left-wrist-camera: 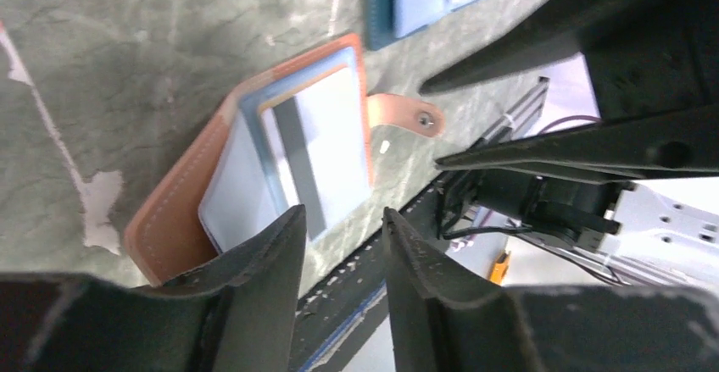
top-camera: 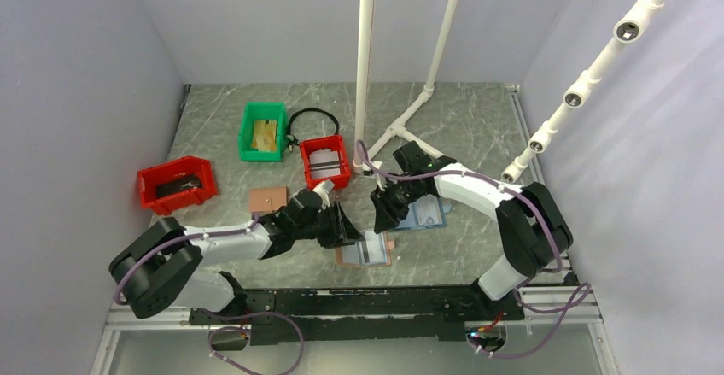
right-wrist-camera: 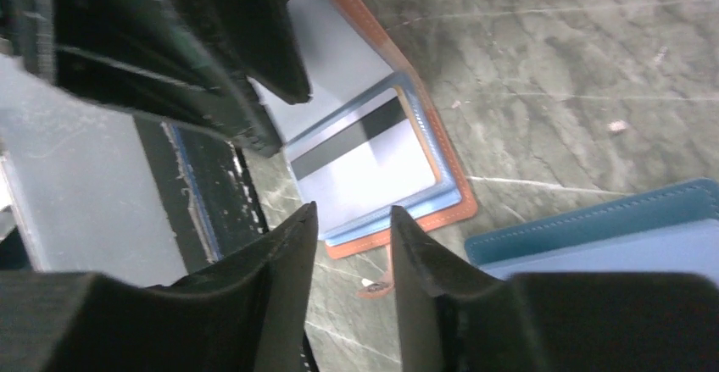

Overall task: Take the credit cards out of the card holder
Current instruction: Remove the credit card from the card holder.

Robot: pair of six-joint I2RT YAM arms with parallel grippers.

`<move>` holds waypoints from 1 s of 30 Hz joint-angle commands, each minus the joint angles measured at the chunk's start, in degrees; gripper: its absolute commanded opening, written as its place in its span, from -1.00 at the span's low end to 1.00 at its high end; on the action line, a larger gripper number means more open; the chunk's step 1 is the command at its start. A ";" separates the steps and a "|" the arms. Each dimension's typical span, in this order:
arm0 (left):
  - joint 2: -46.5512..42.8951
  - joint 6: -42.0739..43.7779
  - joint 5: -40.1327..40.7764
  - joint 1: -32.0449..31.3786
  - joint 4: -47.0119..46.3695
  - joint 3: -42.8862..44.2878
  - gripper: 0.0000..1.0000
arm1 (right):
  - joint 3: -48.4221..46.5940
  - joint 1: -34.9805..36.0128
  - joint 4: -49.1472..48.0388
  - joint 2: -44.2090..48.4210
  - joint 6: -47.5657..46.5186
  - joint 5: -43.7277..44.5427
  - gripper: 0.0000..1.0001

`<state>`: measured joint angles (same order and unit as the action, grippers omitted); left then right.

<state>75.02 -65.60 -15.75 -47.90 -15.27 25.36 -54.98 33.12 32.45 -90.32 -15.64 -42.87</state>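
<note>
Card holder (top-camera: pixel 365 249) open flat on desk (top-camera: pixel 478 119), front edge; dark-striped credit card (left-wrist-camera: pixel 326 156) in pocket. Left end effector (top-camera: pixel 346 225), right end effector (top-camera: pixel 384 213) above, jaws parted, empty. Blue bifold (top-camera: pixel 431 215) just beside.

No writing, brand, number or sign can be read in any view. The pale grey-white rectangular card (left-wrist-camera: pixel 335 147) in the open brown leather-look bifold card holder (left-wrist-camera: pixel 174 211) shows only a plain dark stripe. The yellowish sheet (top-camera: pixel 267 136) in the green plastic bin (top-camera: pixel 247 136), at eleven o'clock on the bench (top-camera: pixel 478 127), is too small to read.
</note>
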 commanded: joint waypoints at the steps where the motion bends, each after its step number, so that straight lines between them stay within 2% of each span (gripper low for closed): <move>1: 2.65 1.09 0.92 -0.18 0.56 0.79 -0.22 | -0.37 1.13 -0.29 -3.81 0.48 -4.57 -0.33; 4: 3.23 1.46 2.46 -0.22 3.72 1.29 -0.39 | -1.36 1.88 0.44 -8.20 1.17 -3.39 -0.56; 8: 4.76 0.30 2.66 -0.22 1.48 -0.71 -0.40 | -0.83 3.22 -0.81 -10.60 2.63 2.59 -0.67; 13: 9.08 -0.75 0.56 -0.21 -5.80 -2.20 -0.33 | -0.86 3.50 -0.89 -12.12 2.92 4.46 -0.64; 19: 10.82 -0.10 1.95 -0.02 -1.93 -0.94 -0.17 | -1.51 4.28 -0.11 -13.43 2.98 6.79 -0.57; 22: 9.22 -1.58 2.91 0.34 -4.93 -3.57 -0.13 | -1.36 4.32 -0.69 -12.05 3.33 8.32 -0.54; 30: 13.70 -4.40 -0.65 0.61 -13.78 -3.92 -0.17 | -1.77 5.12 0.12 -14.95 3.81 8.59 -0.57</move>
<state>84.97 -68.71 -15.86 -47.59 -24.88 22.17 -56.45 37.43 33.39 -101.67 -10.63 -42.28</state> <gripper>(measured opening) 0.427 0.224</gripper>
